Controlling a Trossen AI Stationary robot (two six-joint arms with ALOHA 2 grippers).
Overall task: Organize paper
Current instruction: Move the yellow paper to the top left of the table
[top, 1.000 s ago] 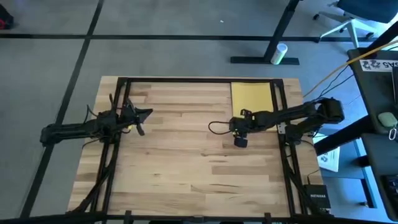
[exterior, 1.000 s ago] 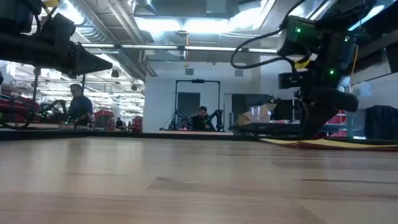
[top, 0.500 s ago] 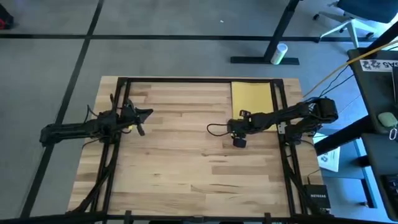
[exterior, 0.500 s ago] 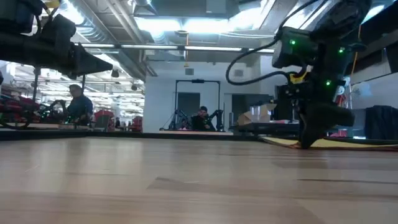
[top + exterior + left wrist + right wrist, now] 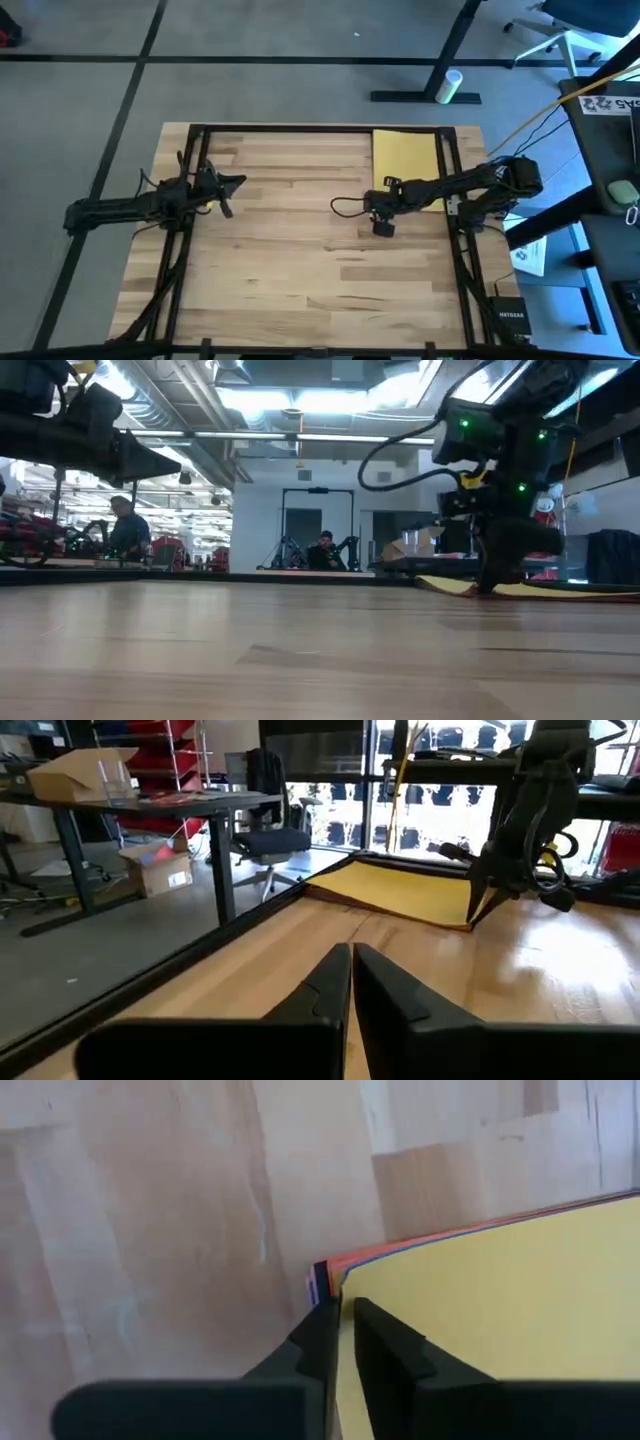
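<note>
Right gripper: my right gripper (image 5: 383,227) sits right of centre in the high view, pointing down at the near-left corner of the paper stack; in my right wrist view the two dark fingers (image 5: 320,1342) stand almost together, a thin slit between them, nothing clamped, tips at that corner.

Paper: the stack (image 5: 406,167) lies flat in the upper right of the high view, against the table's far right rim, yellow sheet on top. My right wrist view shows orange, pink and navy edges (image 5: 325,1272) fanning out under the yellow at the corner.

Left gripper: my left gripper (image 5: 232,183) hangs over the left part of the table, well apart from the paper; in the left wrist view its fingers (image 5: 330,982) are pressed together on nothing.

Table: pale wood planks (image 5: 300,260) inside a black frame.

Writing: a white sign (image 5: 612,104) at the high view's right edge carries dark letters, cut off; I can't read them.

Room: two people (image 5: 122,525) sit far behind the table in the low view.
</note>
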